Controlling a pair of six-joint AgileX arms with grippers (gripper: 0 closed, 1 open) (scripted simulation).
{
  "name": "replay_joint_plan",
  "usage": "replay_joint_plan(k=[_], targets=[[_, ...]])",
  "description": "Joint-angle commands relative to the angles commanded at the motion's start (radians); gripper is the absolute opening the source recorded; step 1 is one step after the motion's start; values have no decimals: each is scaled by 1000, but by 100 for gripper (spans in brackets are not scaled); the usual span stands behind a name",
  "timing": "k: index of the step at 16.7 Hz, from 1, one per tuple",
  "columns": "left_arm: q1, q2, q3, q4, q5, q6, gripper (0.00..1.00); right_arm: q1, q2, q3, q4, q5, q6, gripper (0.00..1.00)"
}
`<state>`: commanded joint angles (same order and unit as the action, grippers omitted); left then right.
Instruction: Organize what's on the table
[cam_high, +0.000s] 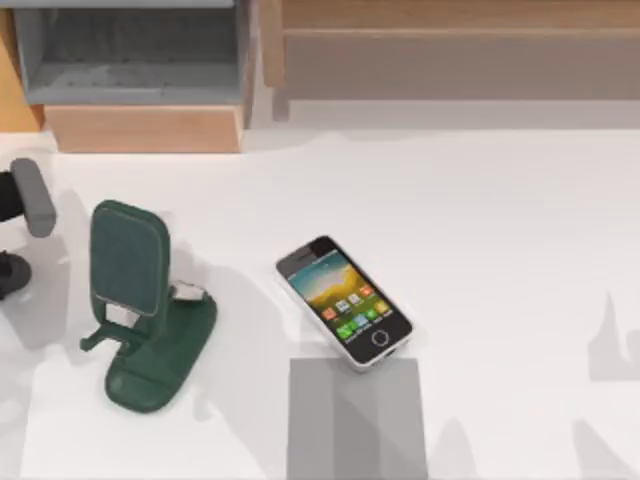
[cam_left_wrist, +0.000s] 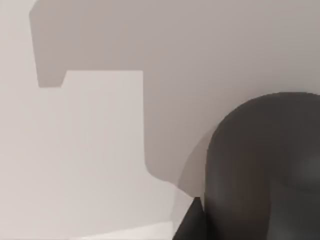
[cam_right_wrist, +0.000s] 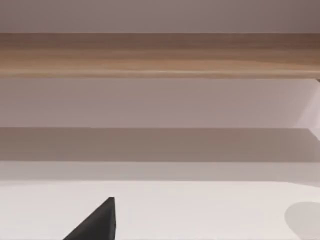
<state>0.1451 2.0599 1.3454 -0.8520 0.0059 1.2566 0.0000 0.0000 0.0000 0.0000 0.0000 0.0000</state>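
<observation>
Phone (cam_high: 345, 301) lies flat, screen up, near the middle of the table (cam_high: 520, 230), angled diagonally; green stand (cam_high: 145, 305) sits upright well to its left, cradle facing forward. Wooden and grey shelf unit (cam_high: 140, 80) runs along the far edge. My left arm (cam_high: 30, 200) is at the table's left edge, beside the stand; its jaws' state I cannot tell. My right arm's wrist view looks across bare tabletop to the shelf; jaw state there, cannot tell either. My read: work is under way, the phone likely belongs on the stand. To do it well: come down square to the phone's long edges, grip across the narrow width, lift clear, tilt to match the cradle before setting down.
</observation>
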Motion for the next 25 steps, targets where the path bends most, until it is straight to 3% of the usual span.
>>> replay_joint_plan(k=[9, 17, 21, 25], targets=[[-4, -107, 222, -336, -1, -3, 0, 0, 0, 0, 0, 0, 0, 100], [-22, -139, 239, -323, -13, 31, 0, 0, 0, 0, 0, 0, 0, 100], [-141, -262, 289, -227, -56, 210, 0, 0, 0, 0, 0, 0, 0, 100], [-368, -368, 306, -114, -86, 460, 0, 0, 0, 0, 0, 0, 0, 100]])
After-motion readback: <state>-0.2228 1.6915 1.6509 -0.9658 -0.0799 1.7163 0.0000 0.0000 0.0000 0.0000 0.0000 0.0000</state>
